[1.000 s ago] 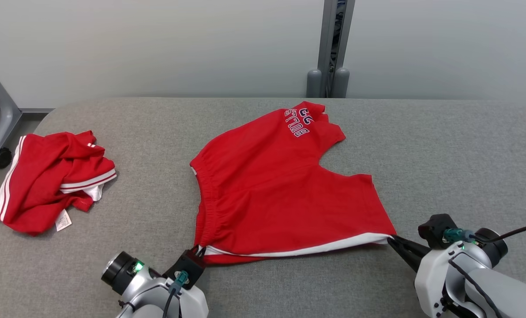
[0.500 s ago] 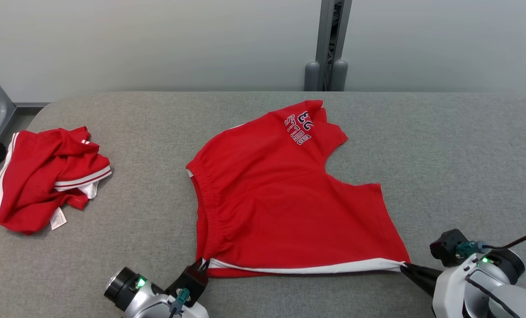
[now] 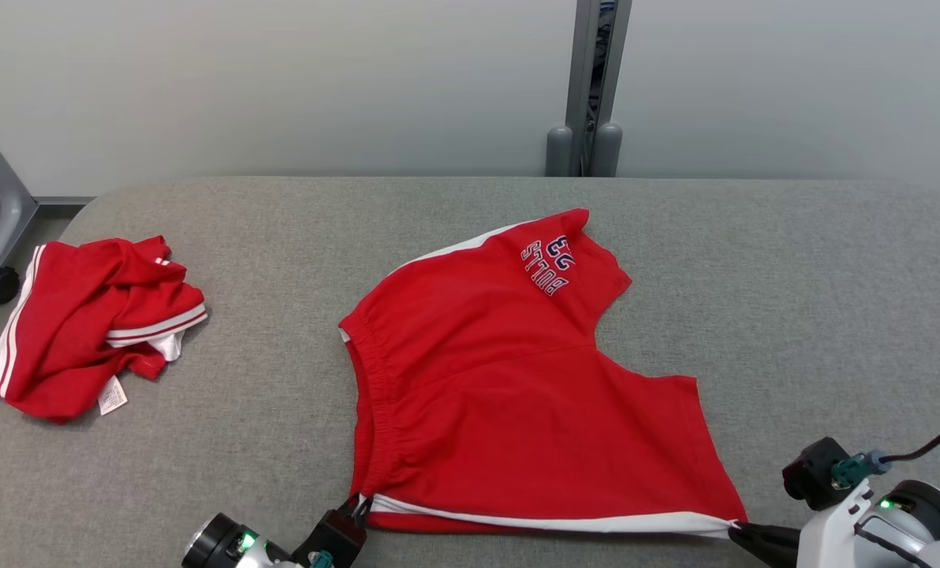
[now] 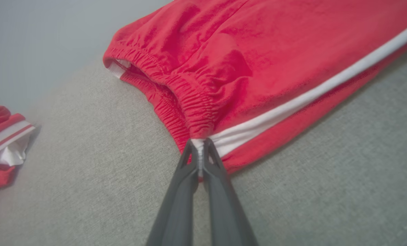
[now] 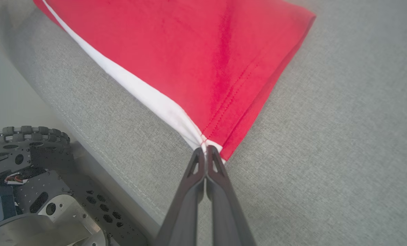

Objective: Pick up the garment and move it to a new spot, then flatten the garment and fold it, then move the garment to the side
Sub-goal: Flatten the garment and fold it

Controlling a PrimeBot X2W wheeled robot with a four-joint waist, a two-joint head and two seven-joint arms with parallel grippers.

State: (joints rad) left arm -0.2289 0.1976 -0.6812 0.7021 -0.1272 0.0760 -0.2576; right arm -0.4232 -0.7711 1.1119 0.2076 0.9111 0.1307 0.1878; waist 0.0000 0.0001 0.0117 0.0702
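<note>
Head view: the red shorts [image 3: 509,394] lie spread mid-frame on the grey table [image 3: 793,300], their white-striped near edge stretched along the bottom between the left gripper [image 3: 357,505] and right gripper [image 3: 738,530], with a crumpled red garment [image 3: 83,331] at far left. Left wrist view: the fingers [image 4: 181,184] clamp the waistband [image 4: 190,102] corner at centre. Right wrist view: the fingers [image 5: 186,191] clamp the hem [image 5: 251,89] corner at centre.

The garment [image 3: 501,394] is lying spread in the middle of the bench [image 3: 793,276], with a crumpled pile [image 3: 83,331] sitting well off to its left. The left end effector [image 3: 357,505] is sitting at its near-left corner, and the right end effector [image 3: 734,530] at its near-right one.
</note>
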